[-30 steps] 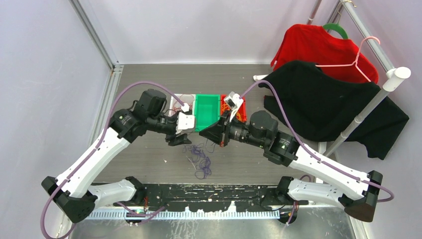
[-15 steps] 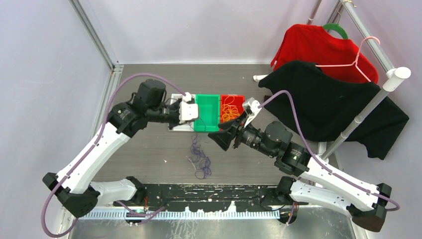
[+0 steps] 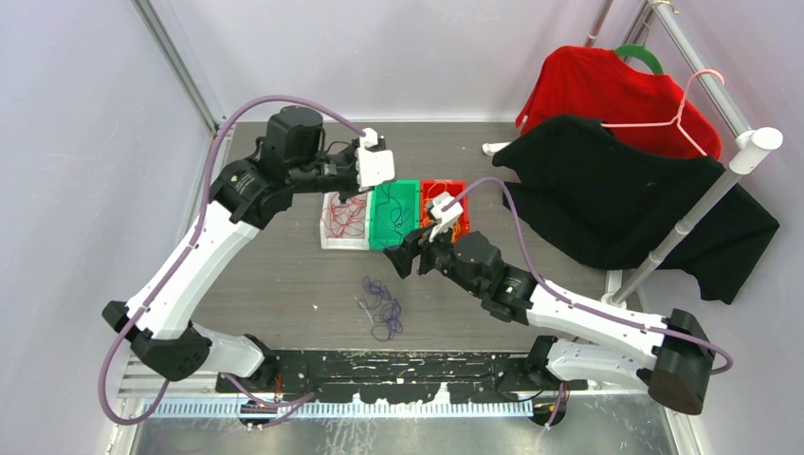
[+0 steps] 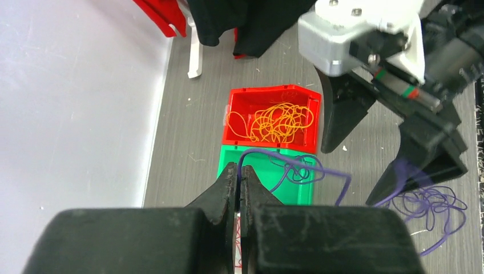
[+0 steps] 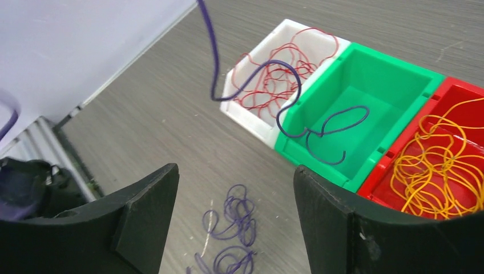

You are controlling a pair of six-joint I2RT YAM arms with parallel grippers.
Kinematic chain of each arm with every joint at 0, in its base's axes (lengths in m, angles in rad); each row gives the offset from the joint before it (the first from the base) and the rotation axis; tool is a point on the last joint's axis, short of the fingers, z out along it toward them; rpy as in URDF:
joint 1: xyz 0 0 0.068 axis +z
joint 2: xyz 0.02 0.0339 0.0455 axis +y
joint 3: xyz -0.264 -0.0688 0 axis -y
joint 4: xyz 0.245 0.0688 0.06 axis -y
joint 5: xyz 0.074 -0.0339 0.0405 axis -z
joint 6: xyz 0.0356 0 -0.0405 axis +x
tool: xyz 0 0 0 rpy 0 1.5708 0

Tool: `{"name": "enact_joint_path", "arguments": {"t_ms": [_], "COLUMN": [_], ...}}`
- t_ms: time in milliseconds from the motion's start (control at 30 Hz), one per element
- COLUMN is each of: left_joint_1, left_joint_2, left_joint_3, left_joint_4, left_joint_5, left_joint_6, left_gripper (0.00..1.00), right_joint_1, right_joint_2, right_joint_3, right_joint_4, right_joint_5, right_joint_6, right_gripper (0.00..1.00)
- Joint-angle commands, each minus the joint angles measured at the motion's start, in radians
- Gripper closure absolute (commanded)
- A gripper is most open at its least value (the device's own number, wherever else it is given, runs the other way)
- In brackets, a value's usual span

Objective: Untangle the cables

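My left gripper (image 3: 372, 180) is raised over the bins and shut on a purple cable (image 4: 297, 168). The strand leaves the jaws (image 4: 240, 171) and droops down, its free end lying in the green bin (image 5: 399, 63). My right gripper (image 5: 235, 171) hangs open and holds nothing, by the green bin's near edge, well above a loose purple clump (image 3: 381, 305) on the table, which also shows as the purple clump (image 5: 228, 234) between its fingers. Red cables (image 3: 343, 220) fill the white bin (image 5: 251, 123). Orange-yellow cables (image 4: 274, 123) fill the red bin (image 3: 461, 190).
The three bins stand side by side at mid-table. A rack (image 3: 721, 180) with a black garment (image 3: 626, 204) and a red garment (image 3: 607, 90) stands at the right. A black rail (image 3: 398, 365) runs along the near edge. A metal post (image 3: 180, 66) lines the left wall.
The left gripper has shut on a purple strand and lifted it up and back over the bins. The right gripper has opened, let go and moved down, by the green bin's near edge.
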Motion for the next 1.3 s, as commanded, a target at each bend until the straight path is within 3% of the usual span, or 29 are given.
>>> {"name": "enact_joint_path", "arguments": {"t_ms": [0, 267, 500, 700, 933, 1267], "left_joint_1": [-0.006, -0.01, -0.008, -0.003, 0.01, 0.026], "left_joint_2": [0.042, 0.151, 0.235, 0.337, 0.451, 0.546], "left_joint_3": [0.053, 0.038, -0.016, -0.057, -0.031, -0.065], "left_joint_4": [0.052, 0.149, 0.237, 0.31, 0.353, 0.479], "left_joint_5": [-0.03, -0.155, -0.279, -0.421, -0.474, -0.526], "left_joint_6": [0.016, 0.063, 0.143, 0.249, 0.269, 0.266], "left_gripper": [1.0, 1.0, 1.0, 1.0, 1.0, 1.0], "right_joint_1": [-0.003, -0.004, -0.002, -0.01, -0.013, -0.015], "right_joint_2": [0.074, 0.068, -0.068, -0.243, -0.296, -0.291], "right_joint_3": [-0.004, -0.104, -0.217, -0.296, -0.255, -0.247], "right_joint_4": [0.181, 0.213, 0.036, -0.051, -0.129, -0.11], "right_joint_5": [0.12, 0.215, 0.352, 0.572, 0.593, 0.618], "right_joint_6": [-0.046, -0.018, 0.063, 0.132, 0.129, 0.138], "right_gripper": [0.23, 0.27, 0.32, 0.32, 0.33, 0.36]}}
